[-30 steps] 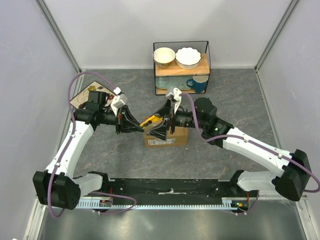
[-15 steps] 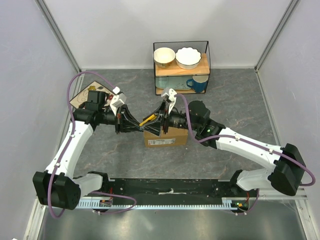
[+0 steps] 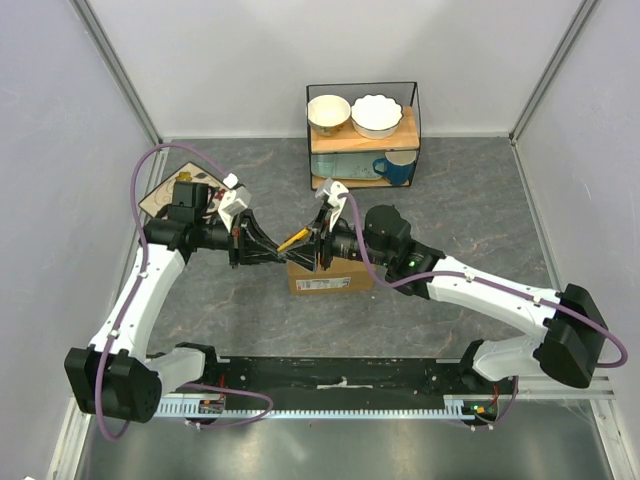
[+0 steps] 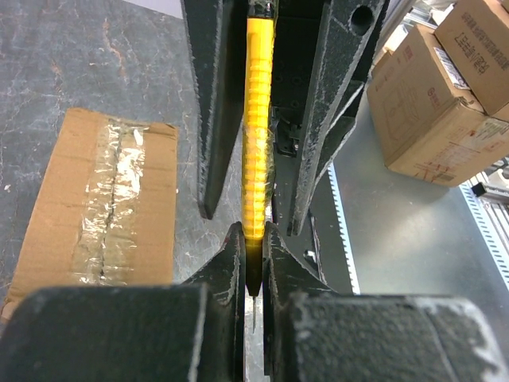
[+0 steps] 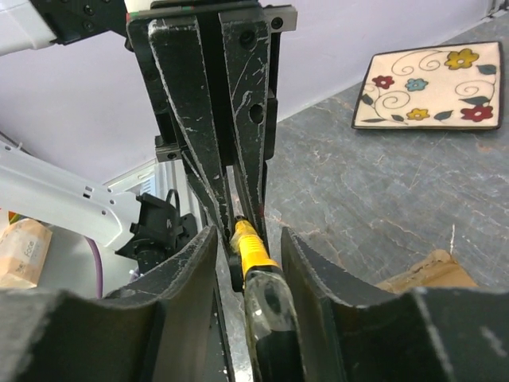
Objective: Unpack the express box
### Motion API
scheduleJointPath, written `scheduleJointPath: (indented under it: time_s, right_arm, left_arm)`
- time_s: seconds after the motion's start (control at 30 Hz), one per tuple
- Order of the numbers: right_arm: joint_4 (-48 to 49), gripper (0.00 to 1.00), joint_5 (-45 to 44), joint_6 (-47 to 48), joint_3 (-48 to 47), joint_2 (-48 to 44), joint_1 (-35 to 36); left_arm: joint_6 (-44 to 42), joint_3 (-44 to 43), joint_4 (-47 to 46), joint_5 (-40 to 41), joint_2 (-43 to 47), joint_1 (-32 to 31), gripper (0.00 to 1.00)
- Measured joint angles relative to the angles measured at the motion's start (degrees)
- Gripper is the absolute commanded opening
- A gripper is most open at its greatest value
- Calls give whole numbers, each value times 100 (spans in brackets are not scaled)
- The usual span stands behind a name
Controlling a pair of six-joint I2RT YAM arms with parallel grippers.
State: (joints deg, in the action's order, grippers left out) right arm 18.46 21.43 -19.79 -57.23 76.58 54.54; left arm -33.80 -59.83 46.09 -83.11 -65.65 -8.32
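Note:
The express box [image 3: 332, 276], brown cardboard with clear tape along its top seam [image 4: 103, 208], lies on the table under both grippers; a corner of it shows in the right wrist view [image 5: 429, 270]. My left gripper [image 4: 253, 231] is shut on the blade end of a yellow utility knife [image 4: 256, 143], holding it in the air above the box [image 3: 296, 241]. My right gripper [image 5: 248, 239] faces it from the other side. Its two fingers [image 4: 326, 103] stand either side of the knife's handle [image 5: 258, 259] with gaps showing.
A wire shelf [image 3: 415, 130] at the back holds two bowls and a blue mug [image 3: 397, 168]. A flowered square plate [image 5: 429, 87] lies at the back left [image 3: 165, 196]. Stacked cardboard cartons [image 4: 429, 103] stand beyond the table's edge.
My right arm has moved left toward the left gripper, and its jaws have narrowed around the knife's handle. The left gripper has kept the knife almost still.

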Motion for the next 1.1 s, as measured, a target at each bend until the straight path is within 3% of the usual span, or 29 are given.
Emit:
scheduleJointPath:
  time_s: [0.23,0.47,0.57,0.7,0.8,0.9,0.93,0.97,1.03,1.1]
  right_arm:
    - [138,50,-260,9,59,-201,26]
    - [149,38,-269,2,57,-208,28]
    - [131,29,-201,2,57,-173,37]
    - [140,2,-103,-50,57,-177,37]
    - [122,0,-118,-15,57,-199,37]
    - [-26,0,-238,63,57,-275,55]
    - [-94,0,-317,103,57,-313,52]
    - [-175,0,-398,157,57,-356,52]
    - [-358,0,-581,273,55,-455,52]
    - [-535,0,-761,385,28,-520,52]
  left_arm:
    - [42,13,-2,-2,118,-7,2]
    - [63,22,-2,-2,157,-7,2]
    - [87,22,-2,2,164,-7,7]
    - [98,22,-28,-20,164,-7,20]
    - [120,24,-42,-39,164,-7,26]
    - [138,33,-52,-42,164,-7,47]
    - [142,48,-63,-39,166,-7,78]
    - [144,68,-72,-37,168,-7,88]
    - [164,144,-83,11,177,-7,99]
    - [164,223,-79,83,181,-7,99]
